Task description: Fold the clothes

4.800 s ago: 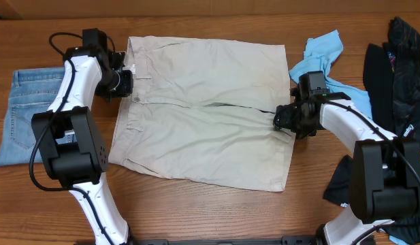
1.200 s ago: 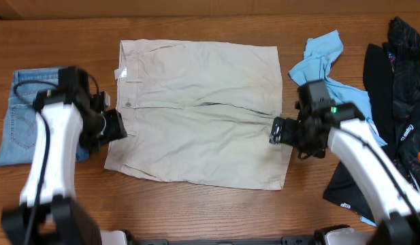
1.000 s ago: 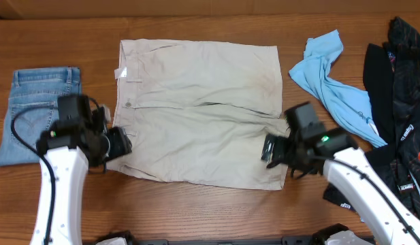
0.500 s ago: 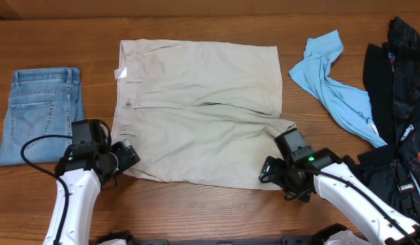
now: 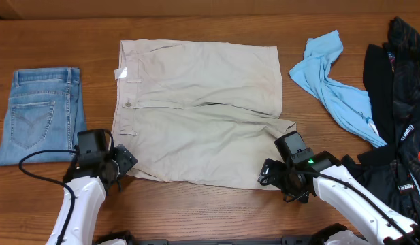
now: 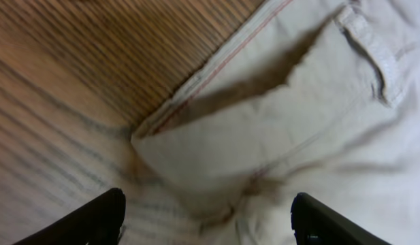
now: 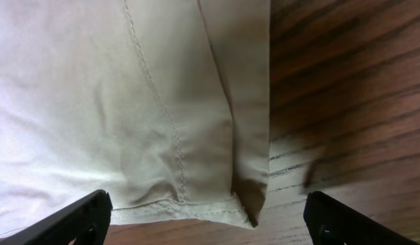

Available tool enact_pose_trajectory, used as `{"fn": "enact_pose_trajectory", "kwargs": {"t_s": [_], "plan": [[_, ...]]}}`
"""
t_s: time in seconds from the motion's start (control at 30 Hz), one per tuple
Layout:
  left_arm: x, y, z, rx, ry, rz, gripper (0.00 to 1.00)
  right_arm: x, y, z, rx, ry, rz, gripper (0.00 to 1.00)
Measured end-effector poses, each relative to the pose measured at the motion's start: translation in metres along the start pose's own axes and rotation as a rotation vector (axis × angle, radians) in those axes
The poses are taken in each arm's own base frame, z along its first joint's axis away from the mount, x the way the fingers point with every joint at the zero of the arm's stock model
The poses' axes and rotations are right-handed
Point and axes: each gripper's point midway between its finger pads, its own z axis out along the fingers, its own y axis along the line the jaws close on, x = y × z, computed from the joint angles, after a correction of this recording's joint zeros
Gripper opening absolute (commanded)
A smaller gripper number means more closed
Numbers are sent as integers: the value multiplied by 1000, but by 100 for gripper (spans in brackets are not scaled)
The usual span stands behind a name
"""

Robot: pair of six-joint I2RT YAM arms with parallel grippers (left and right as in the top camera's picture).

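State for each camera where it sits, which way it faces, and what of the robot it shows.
Overhead: fixed above the table, facing straight down on the beige shorts; both arms show, with left gripper and right gripper.
Left wrist: on the left arm, facing down at the shorts' waistband corner; its open fingertips show.
Right wrist: on the right arm, facing down at the shorts' hem corner; its open fingertips show.
Shared: all three see the shorts and table.

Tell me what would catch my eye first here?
The big beige shorts lie spread flat in the middle. The open left gripper and open right gripper are at their two near corners. Folded jeans lie left; a light-blue shirt and black garments, right.
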Motion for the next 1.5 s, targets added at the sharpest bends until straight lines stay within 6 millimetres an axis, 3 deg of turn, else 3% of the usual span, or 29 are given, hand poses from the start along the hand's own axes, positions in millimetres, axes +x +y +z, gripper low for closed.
{"fn": "enact_pose_trajectory", "kwargs": {"t_s": [0.1, 0.3, 0.43, 0.53, 0.63, 0.93, 1.03, 1.1, 1.13, 1.27, 1.3, 1.4, 1.5], "plan": [[-2, -1, 7, 19, -35, -46, 74, 0, 0, 0, 0, 0, -7, 94], [-6, -2, 14, 46, -82, -92, 50, 0, 0, 0, -1, -1, -13, 92], [-5, -1, 16, 49, -89, -98, 17, 0, 0, 0, -1, -1, -13, 93], [-4, 0, 16, 45, -86, -93, 8, 0, 0, 0, 0, 0, -13, 92], [-1, 2, 17, 37, -76, -91, 5, 0, 0, 0, 1, -2, -13, 92], [9, 9, 14, 3, -31, -88, 14, -2, 1, 0, -2, -8, -13, 90], [11, 11, 14, -6, -23, -85, 15, -1, 0, 0, 0, -4, -13, 82], [12, 12, 14, -9, -19, -85, 15, 1, -1, 0, 3, 3, -11, 72], [13, 12, 14, -11, -16, -84, 15, 2, -2, 0, 7, 8, -15, 62], [16, 14, 13, -22, -1, -84, 15, 2, -2, 1, 4, 10, -14, 40], [17, 15, 13, -25, 2, -83, 15, 2, -2, 1, 4, 9, -14, 26], [17, 15, 13, -27, 4, -69, 14, 2, -2, 4, 10, 15, -15, 4], [18, 16, 12, -29, 9, -60, 4, 3, -4, 9, 26, 30, -7, 4]]}}
